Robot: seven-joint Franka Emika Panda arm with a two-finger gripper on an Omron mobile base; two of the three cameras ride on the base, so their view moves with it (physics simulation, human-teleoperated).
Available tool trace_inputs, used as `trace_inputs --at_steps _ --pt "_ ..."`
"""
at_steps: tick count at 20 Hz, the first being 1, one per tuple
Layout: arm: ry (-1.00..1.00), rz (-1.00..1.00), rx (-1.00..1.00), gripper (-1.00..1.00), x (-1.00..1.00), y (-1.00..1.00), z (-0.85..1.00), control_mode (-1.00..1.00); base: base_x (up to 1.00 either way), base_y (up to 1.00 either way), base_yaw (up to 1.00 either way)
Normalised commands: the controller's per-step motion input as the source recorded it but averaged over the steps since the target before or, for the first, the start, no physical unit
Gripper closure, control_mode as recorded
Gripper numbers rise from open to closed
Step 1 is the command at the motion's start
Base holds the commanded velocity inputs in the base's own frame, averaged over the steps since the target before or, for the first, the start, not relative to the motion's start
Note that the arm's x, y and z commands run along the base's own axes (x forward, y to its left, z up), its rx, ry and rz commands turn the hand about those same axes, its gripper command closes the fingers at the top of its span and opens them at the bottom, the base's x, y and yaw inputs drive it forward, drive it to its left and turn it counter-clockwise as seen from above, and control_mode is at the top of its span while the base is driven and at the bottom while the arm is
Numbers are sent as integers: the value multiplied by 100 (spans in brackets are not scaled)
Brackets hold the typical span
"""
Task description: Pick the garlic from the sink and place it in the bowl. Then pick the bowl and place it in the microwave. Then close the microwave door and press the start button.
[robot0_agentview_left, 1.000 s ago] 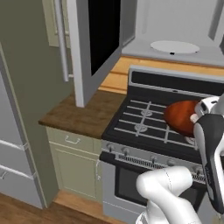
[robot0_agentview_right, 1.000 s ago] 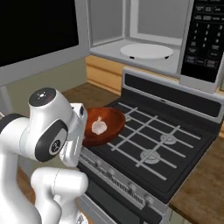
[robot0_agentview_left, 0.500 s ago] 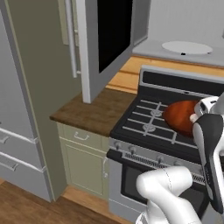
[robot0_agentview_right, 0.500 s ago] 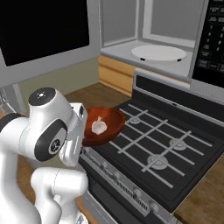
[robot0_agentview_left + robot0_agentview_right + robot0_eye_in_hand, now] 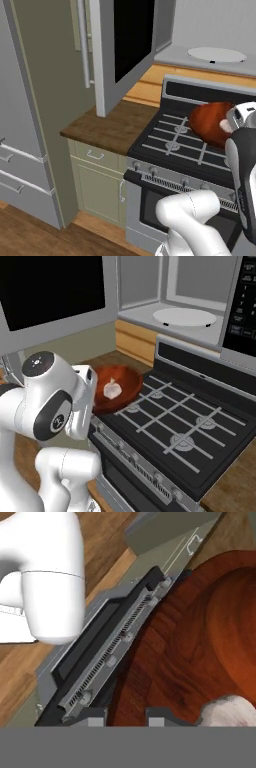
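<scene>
Reddish-brown and glossy, the bowl (image 5: 116, 388) hangs above the near-left part of the stove (image 5: 175, 426), carried at its rim by the gripper (image 5: 126, 714). In the hand view the two dark finger tips sit at the bottom edge with the bowl's rim between them, so the jaws are clamped on the bowl's edge. The garlic (image 5: 111, 389), a small whitish-pink lump, already lies inside the bowl near its middle; in the hand view it shows at about 5 o'clock.

By my reading the first step is done, and the step in hand is the second one: taking the bowl to the microwave (image 5: 175, 301). Its cavity stands open, with the white turntable plate (image 5: 184, 317) bare, up at about 1 o'clock from the bowl in the right base view. The microwave door (image 5: 117, 47) is swung wide open at about 10 o'clock from the bowl in the left base view, its black window facing the stove.

The next move calls for raising the bowl level, clearing the stove's back panel and the lip of the cavity, then setting it down on the plate. A tilt could roll the garlic out, since the bowl is shallow and held by one side only.
</scene>
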Motion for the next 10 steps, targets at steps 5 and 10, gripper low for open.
trace_inputs --at_steps 5,10 --pt "-13 -10 0 100 0 11 41 -100 0 0 0" --pt "-14 -9 0 100 -8 3 32 -100 0 0 0"
